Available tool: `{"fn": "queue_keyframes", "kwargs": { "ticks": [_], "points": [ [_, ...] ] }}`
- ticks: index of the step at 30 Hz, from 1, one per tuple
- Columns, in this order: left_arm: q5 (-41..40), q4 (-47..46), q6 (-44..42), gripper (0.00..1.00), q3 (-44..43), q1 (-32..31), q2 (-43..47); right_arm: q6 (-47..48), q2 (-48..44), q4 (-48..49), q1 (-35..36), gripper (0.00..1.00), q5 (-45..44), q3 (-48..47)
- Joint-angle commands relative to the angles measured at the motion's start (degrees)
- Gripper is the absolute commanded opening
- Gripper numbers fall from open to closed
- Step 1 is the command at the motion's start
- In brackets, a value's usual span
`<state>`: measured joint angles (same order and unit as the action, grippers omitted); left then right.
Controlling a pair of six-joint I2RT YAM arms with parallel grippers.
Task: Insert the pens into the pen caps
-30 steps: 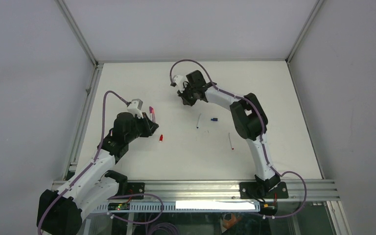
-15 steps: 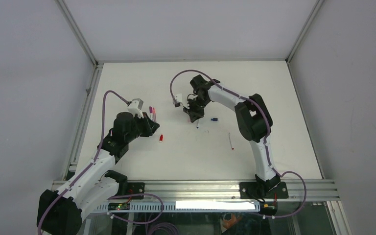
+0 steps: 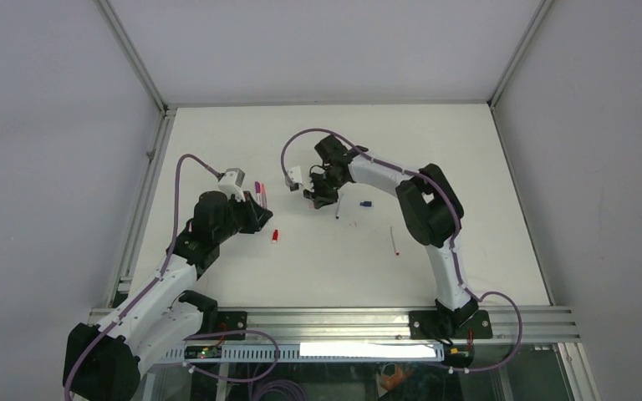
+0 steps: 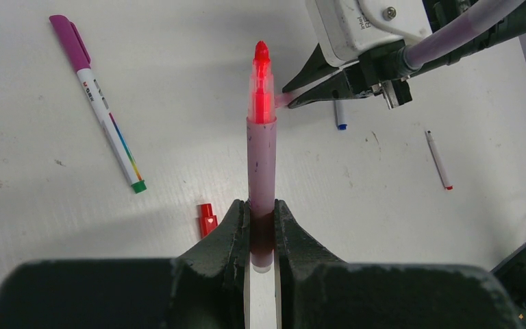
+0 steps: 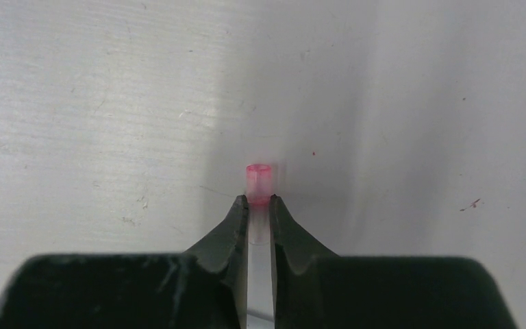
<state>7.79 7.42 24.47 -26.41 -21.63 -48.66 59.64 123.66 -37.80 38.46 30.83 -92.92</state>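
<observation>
My left gripper (image 4: 262, 212) is shut on a pale pink pen (image 4: 262, 144) whose bare red tip points away from the camera. In the top view this gripper (image 3: 255, 215) sits at the table's left. My right gripper (image 5: 259, 200) is shut on a pale pink cap (image 5: 259, 179), with the open end sticking out past the fingertips. In the top view the right gripper (image 3: 313, 194) hovers right of the held pen. In the left wrist view its fingers (image 4: 308, 86) sit beside the pen's tip end, slightly to the right.
A magenta-capped pen (image 4: 99, 103) lies at the left, and a red cap (image 4: 207, 219) lies beside my left fingers. A white pen with a blue tip (image 3: 338, 206), a blue cap (image 3: 366, 203) and a white pen with a red tip (image 3: 394, 241) lie mid-table.
My right arm has swung from the far middle of the table nearer, bringing its gripper close to the held pen's tip. The left arm has barely moved.
</observation>
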Motion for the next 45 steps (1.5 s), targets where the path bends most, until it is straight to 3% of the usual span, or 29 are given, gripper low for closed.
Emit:
{"fn": "queue_keyframes", "kwargs": {
  "ticks": [1,11,19,23,25,26,28,32,36,38,41,43,45],
  "points": [
    [0.91,-2.23,-0.74,0.0,-0.31,0.71,0.64,-0.51,-4.92,7.4,0.65,0.13,-1.43,2.8],
    [1.04,-2.32,-0.91,0.0,0.18,0.71,1.26,-3.38,-14.1,13.45,0.01,0.28,1.87,6.16],
    [0.88,-2.36,-1.09,0.0,0.75,0.71,1.96,-2.72,-15.16,10.12,-0.23,0.24,2.47,5.4],
    [0.66,-2.44,-1.1,0.0,0.83,0.71,1.89,-13.57,-14.28,19.44,-0.04,0.27,-2.13,6.23],
    [0.62,-2.78,-0.97,0.0,0.87,0.71,1.53,-25.64,-14.31,32.26,0.96,0.34,-8.3,8.41],
    [0.59,-2.84,-0.92,0.0,0.78,0.71,1.33,-31.54,-14.25,36.53,1.54,0.47,-13.21,8.86],
    [0.47,-2.58,-0.91,0.0,0.54,0.71,1.3,-41.21,-13.58,39.34,1.94,0.6,-21.5,6.48],
    [-0.79,-1.73,-0.91,0.0,0.7,0.71,2.67,-63.06,-10.49,21.57,2.05,0.6,-36.47,-6.94],
    [-1.61,-1.34,-0.83,0.0,0.19,0.71,2.94,-92.56,-11.99,10.76,1.7,0.59,-45.67,-9.49],
    [-1.77,-0.8,-0.66,0.0,-0.23,0.71,3.09,-102.57,-11.76,3.67,1.47,0.59,-49.43,-12.53],
    [-2.35,-0.34,-0.25,0.0,-0.25,0.71,4.37,-122.95,-10.32,-11.99,2.32,0.59,-55.63,-18.77],
    [-3.07,-0.03,0.0,0.0,-0.28,0.71,5.34,-138.04,-8.23,-24.65,2.4,0.57,-53.99,-23.44],
    [-3.91,0.71,-0.08,0.0,-0.67,0.79,6.49,-150.36,-7.98,-28.68,1.72,0.48,-46.57,-21.35]
  ]
}}
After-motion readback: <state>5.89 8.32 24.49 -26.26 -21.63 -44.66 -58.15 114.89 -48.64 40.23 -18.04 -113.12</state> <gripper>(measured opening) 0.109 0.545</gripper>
